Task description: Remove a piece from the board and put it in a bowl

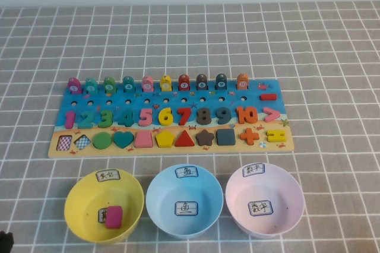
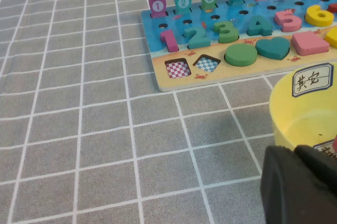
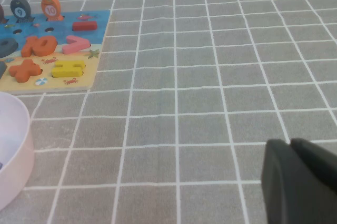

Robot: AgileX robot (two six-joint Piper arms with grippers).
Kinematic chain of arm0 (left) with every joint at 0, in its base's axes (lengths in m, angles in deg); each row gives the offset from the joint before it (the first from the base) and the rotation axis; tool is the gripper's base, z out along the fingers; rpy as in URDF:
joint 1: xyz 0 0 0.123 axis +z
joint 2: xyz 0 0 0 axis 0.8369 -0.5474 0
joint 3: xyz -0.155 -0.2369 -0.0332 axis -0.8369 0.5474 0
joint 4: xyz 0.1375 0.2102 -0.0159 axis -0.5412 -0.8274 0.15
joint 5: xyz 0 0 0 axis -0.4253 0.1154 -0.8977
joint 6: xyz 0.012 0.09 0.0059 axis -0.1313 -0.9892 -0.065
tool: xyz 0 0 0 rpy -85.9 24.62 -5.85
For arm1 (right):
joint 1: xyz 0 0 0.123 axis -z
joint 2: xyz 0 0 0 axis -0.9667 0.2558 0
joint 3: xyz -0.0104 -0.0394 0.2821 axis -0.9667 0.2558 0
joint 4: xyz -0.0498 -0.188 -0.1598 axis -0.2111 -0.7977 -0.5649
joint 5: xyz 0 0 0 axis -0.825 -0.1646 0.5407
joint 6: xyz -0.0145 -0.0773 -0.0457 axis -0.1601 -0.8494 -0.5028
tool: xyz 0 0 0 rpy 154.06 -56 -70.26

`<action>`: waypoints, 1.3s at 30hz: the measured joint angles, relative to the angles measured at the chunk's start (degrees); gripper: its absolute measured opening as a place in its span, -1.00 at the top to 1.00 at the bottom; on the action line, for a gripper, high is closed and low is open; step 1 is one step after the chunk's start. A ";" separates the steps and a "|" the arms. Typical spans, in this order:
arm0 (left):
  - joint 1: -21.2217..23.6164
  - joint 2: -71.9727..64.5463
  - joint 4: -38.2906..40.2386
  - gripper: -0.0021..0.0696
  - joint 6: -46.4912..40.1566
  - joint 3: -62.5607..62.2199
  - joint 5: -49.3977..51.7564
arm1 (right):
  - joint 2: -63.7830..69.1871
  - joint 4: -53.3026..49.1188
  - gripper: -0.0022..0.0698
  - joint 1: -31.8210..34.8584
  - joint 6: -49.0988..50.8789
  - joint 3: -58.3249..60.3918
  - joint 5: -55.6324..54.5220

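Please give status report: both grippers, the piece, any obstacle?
Left gripper parked beside yellow bowl. Right gripper parked on table, off the board. Piece on board; pink bowl empty. Nothing blocking.

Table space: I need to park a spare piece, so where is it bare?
Bare cloth lies behind the board, at both its ends, and right of the pink bowl. The three bowls crowd the front. Left hand and right hand sit low, off-board.

The long blue wooden puzzle board point(image 1: 172, 123) spans the table's middle, its back row of upright coloured fish pegs point(image 1: 157, 84) standing tallest. In front sit three round plastic bowls — yellow point(image 1: 104, 205), light blue point(image 1: 184, 201), pale pink point(image 1: 265, 199) — nearly touching, leaving only a narrow strip before the board. The left gripper point(image 2: 300, 187) and right gripper point(image 3: 303, 182) hang low near the table's front corners — bare grey checked cloth point(image 1: 332, 57) lies open either side.
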 joint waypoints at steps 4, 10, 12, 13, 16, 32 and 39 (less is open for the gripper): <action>0.00 0.00 -0.04 0.95 -0.10 0.00 0.00 | 0.00 0.00 0.99 0.00 0.00 0.00 0.00; 0.00 0.00 -0.17 0.95 -0.19 0.00 0.00 | 0.00 0.00 0.99 0.00 0.00 0.00 0.00; 0.00 0.00 -0.17 0.95 -0.19 0.00 0.00 | 0.00 0.00 0.99 0.00 0.00 0.00 0.00; 0.00 0.00 -0.27 0.95 -0.19 0.00 0.00 | 0.00 0.00 0.99 0.00 0.00 0.00 0.00; 0.00 0.00 -0.26 0.95 -0.19 0.00 0.00 | 0.00 0.00 0.99 0.00 0.00 0.00 0.00; 0.00 0.00 20.45 0.95 -0.19 0.00 -7.34 | 0.00 0.00 0.99 0.00 0.00 0.00 0.00; 0.00 0.00 32.62 0.95 -0.19 0.00 -11.66 | 0.00 0.00 0.99 0.00 0.00 0.00 0.00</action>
